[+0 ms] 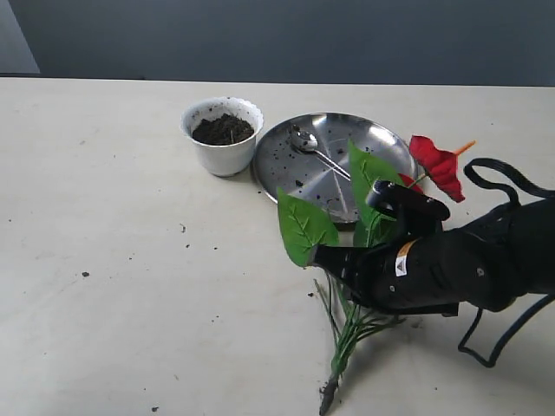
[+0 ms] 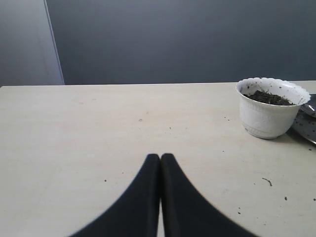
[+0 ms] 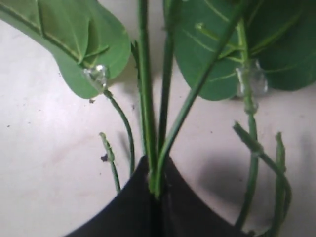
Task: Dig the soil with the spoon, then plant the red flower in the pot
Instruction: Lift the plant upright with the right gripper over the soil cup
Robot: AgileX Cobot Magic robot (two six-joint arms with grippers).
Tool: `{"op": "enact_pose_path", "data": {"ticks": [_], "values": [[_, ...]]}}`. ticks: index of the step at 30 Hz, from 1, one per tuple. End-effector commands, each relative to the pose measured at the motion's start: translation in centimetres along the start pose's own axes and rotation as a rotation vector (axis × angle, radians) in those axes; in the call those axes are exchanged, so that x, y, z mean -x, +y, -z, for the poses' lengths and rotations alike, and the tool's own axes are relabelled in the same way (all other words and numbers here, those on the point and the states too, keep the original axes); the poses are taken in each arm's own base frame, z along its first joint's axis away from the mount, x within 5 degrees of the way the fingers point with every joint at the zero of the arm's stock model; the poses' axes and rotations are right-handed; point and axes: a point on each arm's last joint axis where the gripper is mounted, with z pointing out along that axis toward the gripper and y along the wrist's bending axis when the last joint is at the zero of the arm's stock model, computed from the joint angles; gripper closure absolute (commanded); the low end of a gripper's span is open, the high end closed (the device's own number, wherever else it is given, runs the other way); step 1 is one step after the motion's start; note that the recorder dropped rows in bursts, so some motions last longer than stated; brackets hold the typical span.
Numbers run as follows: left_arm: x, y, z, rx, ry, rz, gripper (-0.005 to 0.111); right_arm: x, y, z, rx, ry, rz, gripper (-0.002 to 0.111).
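Note:
The white scalloped pot holds dark soil. The silver spoon lies on the round steel plate, right of the pot. The red flower lies on the table with its green leaves over the plate's near edge and its stems toward the front. My right gripper is shut on several of those stems. My left gripper is shut with nothing in it, over bare table, left of the pot.
Loose soil crumbs are scattered over the pale table and on the plate. A black cable loop hangs off the right arm. A grey wall runs behind the table's far edge.

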Motion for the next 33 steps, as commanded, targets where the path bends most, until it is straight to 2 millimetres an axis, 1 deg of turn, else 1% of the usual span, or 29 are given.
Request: {"op": "enact_pose_path", "data": {"ticks": [1,2,3,4,5,8,10,12,13,14,15,16,17,18,19,20,21,22,23,24,29,33], "values": [[-0.1,0.0,0.0,-0.006,0.0,0.006,0.106,0.4,0.4,1.6,0.033,-0.032,0.053,0.108],[-0.1,0.0,0.0,-0.006,0.0,0.006,0.106,0.7,0.8,2.8,0.071,-0.068,0.068,0.108],[-0.1,0.0,0.0,-0.006,0.0,0.006,0.106,0.9,1.0,3.5,0.092,-0.09,0.08,0.108],[-0.1,0.0,0.0,-0.006,0.0,0.006,0.106,1.4,1.5,5.0,0.143,-0.143,0.103,0.108],[-0.1,0.0,0.0,-0.006,0.0,0.006,0.106,1.7,1.9,6.0,0.18,-0.184,0.125,0.108],[-0.1,0.0,0.0,-0.006,0.0,0.006,0.106,2.7,3.2,8.7,0.328,-0.361,0.263,0.108],[-0.1,0.0,0.0,-0.006,0.0,0.006,0.106,3.6,4.7,9.9,0.424,-0.487,0.385,0.108],[-0.1,0.0,0.0,-0.006,0.0,0.006,0.106,5.2,6.5,10.6,0.425,-0.564,0.502,0.108],[-0.1,0.0,0.0,-0.006,0.0,0.006,0.106,6.1,7.3,10.7,0.42,-0.606,0.563,0.108],[-0.1,0.0,0.0,-0.006,0.0,0.006,0.106,6.7,7.8,10.6,0.413,-0.633,0.604,0.108],[-0.1,0.0,0.0,-0.006,0.0,0.006,0.106,8.1,9.1,10.3,0.41,-0.694,0.669,0.108],[-0.1,0.0,0.0,-0.006,0.0,0.006,0.106,9.5,10.3,9.5,0.409,-0.75,0.729,0.108],[-0.1,0.0,0.0,-0.006,0.0,0.006,0.106,10.2,11.0,9.0,0.406,-0.782,0.766,0.108],[-0.1,0.0,0.0,-0.006,0.0,0.006,0.106,11.4,12.5,8.1,0.399,-0.841,0.839,0.108],[-0.1,0.0,0.0,-0.006,0.0,0.006,0.106,12.0,13.1,7.4,0.394,-0.859,0.866,0.108],[-0.1,0.0,0.0,-0.006,0.0,0.006,0.106,13.0,14.2,5.9,0.395,-0.886,0.89,0.108],[-0.1,0.0,0.0,-0.006,0.0,0.006,0.106,13.5,14.8,5.2,0.403,-0.901,0.89,0.108],[-0.1,0.0,0.0,-0.006,0.0,0.006,0.106,14.4,15.8,4.0,0.426,-0.939,0.886,0.108],[-0.1,0.0,0.0,-0.006,0.0,0.006,0.106,14.8,16.3,3.4,0.44,-0.963,0.883,0.108],[-0.1,0.0,0.0,-0.006,0.0,0.006,0.106,15.7,17.2,2.0,0.454,-0.992,0.883,0.108],[-0.1,0.0,0.0,-0.006,0.0,0.006,0.106,17.3,19.0,-1.4,0.425,-1.04,0.952,0.108],[-0.1,0.0,0.0,-0.006,0.0,0.006,0.106,18.2,19.9,-3.4,0.424,-1.063,0.962,0.108]]}}
